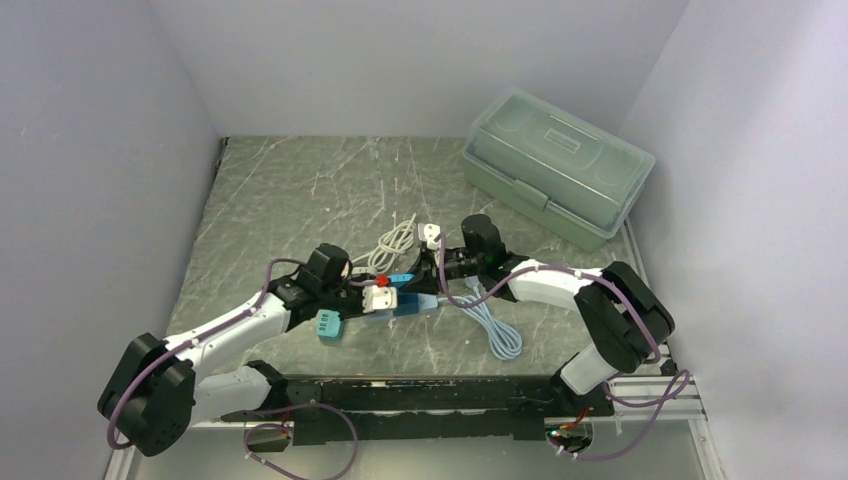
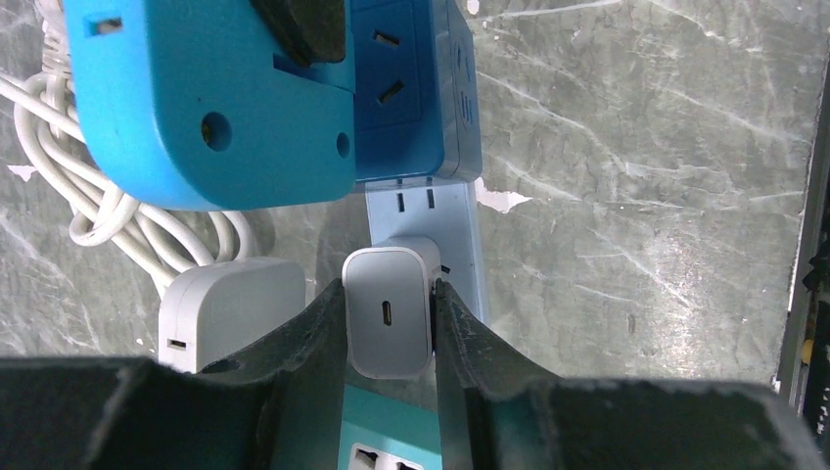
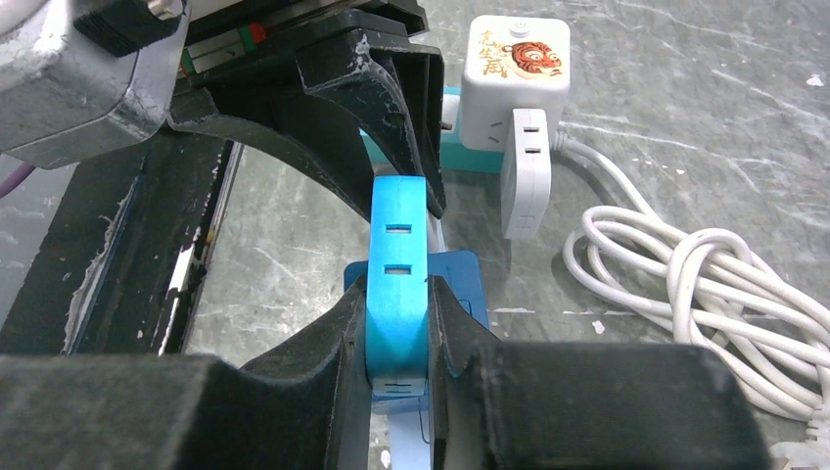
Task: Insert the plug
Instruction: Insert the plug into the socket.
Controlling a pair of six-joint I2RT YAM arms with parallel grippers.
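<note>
With the left gripper (image 2: pixel 388 302) pinching the white charger (image 2: pixel 386 328) at lower centre of the left wrist view, over the pale blue strip (image 2: pixel 460 245), and the right gripper (image 3: pixel 397 305) clamped on the blue socket block (image 3: pixel 396 235), the charger should probably be held square and pressed straight into the slots, without twisting.

The left arm (image 1: pixel 235 325) reaches forward and inward from its base, forearm low and wrist tilted down. Its jaws are closed on a white charger (image 2: pixel 389 323), one against each flat side. The right arm (image 1: pixel 545 283) folds sharply at the elbow and stretches leftward to meet it, jaws clamped on a blue socket adapter (image 3: pixel 397 284).
</note>
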